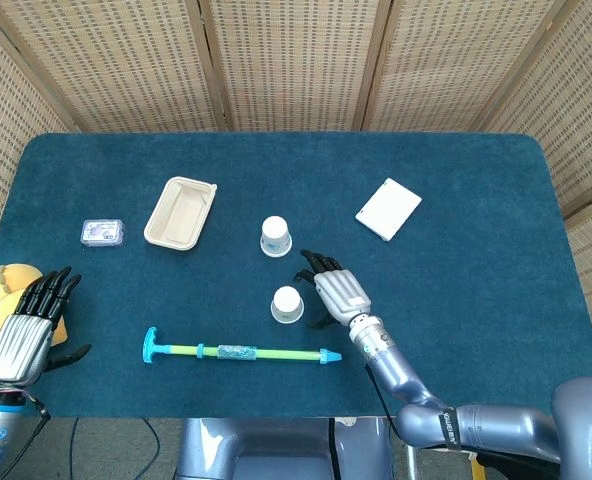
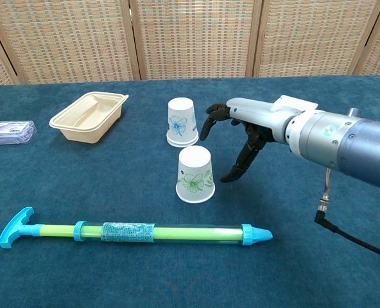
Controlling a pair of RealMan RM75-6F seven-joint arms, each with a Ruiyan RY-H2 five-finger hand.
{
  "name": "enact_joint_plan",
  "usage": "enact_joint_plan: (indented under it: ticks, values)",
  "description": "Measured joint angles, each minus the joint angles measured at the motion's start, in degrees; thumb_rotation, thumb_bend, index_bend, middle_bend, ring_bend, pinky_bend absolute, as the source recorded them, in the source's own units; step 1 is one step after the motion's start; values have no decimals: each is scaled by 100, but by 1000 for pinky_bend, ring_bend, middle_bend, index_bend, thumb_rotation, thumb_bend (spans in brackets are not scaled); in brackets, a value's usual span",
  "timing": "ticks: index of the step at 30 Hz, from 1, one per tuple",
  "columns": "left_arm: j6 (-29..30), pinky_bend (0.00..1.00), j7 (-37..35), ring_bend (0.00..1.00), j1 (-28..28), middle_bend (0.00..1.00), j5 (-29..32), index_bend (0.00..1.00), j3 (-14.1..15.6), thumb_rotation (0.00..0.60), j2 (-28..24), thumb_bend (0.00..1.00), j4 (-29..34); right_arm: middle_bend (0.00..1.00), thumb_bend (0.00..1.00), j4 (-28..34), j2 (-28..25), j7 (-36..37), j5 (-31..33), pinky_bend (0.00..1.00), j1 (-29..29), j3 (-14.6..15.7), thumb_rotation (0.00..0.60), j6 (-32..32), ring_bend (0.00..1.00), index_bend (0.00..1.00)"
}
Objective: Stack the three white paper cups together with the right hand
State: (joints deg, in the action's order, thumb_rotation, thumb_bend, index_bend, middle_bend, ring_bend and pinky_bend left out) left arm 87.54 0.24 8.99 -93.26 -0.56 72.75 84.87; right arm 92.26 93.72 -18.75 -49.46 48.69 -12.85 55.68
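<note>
Two white paper cups with floral prints stand upside down on the blue table. The far cup (image 1: pixel 275 236) (image 2: pixel 181 121) shows a doubled rim at its base. The near cup (image 1: pixel 287 304) (image 2: pixel 195 174) stands alone in front of it. My right hand (image 1: pixel 331 290) (image 2: pixel 241 138) hovers just right of the near cup with its fingers spread and curved, holding nothing and not touching either cup. My left hand (image 1: pixel 21 335) rests open at the table's left edge, seen only in the head view.
A beige tray (image 1: pixel 179 212) (image 2: pixel 87 115) and a small clear box (image 1: pixel 102 232) (image 2: pixel 10 132) lie to the left. A green and blue tube (image 1: pixel 241 352) (image 2: pixel 135 232) lies along the front. A white card (image 1: pixel 388 209) (image 2: pixel 296 101) sits far right, a yellow toy (image 1: pixel 1 290) by my left hand.
</note>
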Motion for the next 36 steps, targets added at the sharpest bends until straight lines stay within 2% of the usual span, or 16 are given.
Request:
enact_joint_plan:
  ticks: [19,25,30,36]
  values:
    - [-12,62,-35,0,14,0,-139,0,80,600,-15,0,12,9,239,-789,617,-96,349,147,399,-238,600,-357,0,373]
    - [-9,62,-45,0,15,0,-173,0,103,600,-10,0,10,50,246,-1188,836,2,357,149,439,-233,600,-460,0,493]
    - [-17,61,-35,0,21,0,-169,0,98,600,-6,0,3,69,247,-1216,870,48,221,150,427,-244,600,-389,0,557]
    - [-25,62,-27,0,18,0,-169,0,108,600,-8,0,15,71,246,-912,692,25,63,153,375,-321,600,-182,0,562]
